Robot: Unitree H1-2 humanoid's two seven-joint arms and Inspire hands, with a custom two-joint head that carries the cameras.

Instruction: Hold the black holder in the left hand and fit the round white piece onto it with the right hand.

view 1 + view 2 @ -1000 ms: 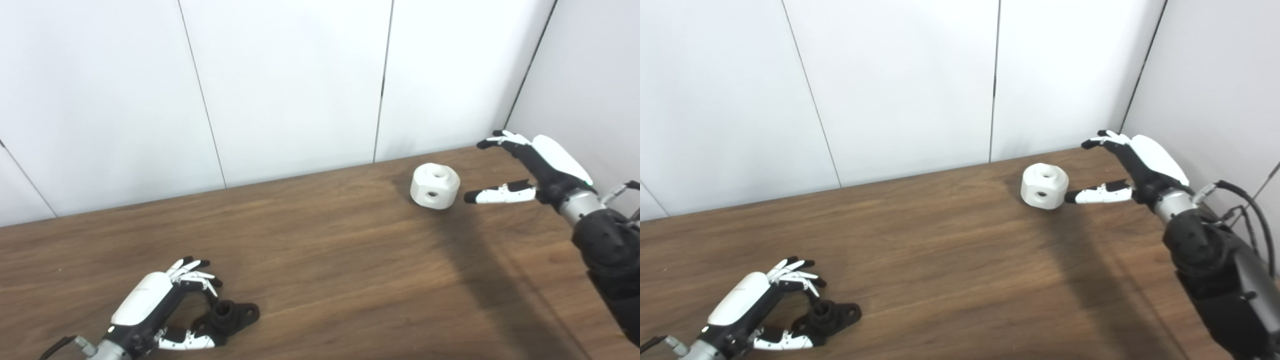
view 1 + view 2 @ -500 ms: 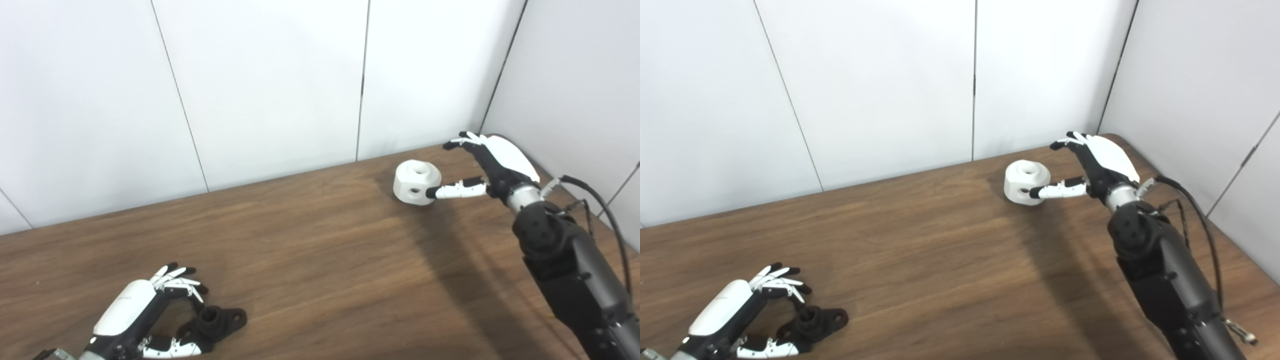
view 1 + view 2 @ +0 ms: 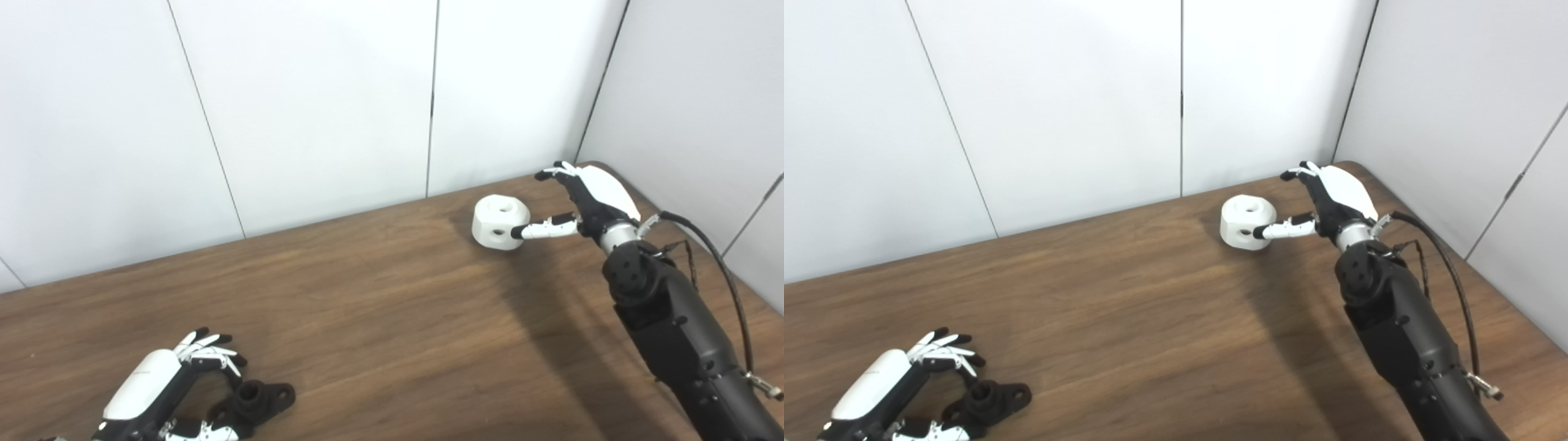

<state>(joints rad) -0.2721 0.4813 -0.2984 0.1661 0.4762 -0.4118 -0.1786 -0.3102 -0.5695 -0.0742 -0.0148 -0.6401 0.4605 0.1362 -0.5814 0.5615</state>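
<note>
Right hand (image 3: 582, 196) reached piece (image 3: 499, 222), wood table (image 3: 380, 306)

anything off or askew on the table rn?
Nothing stands out. The round white piece sits flat near the back wall, the right hand open beside it. The black holder rests on the table between the left hand fingers.

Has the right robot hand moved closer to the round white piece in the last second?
Yes. The right robot hand has closed in leftward on the round white piece; its thumb tip now reaches the piece's side, where a gap showed earlier.
</note>
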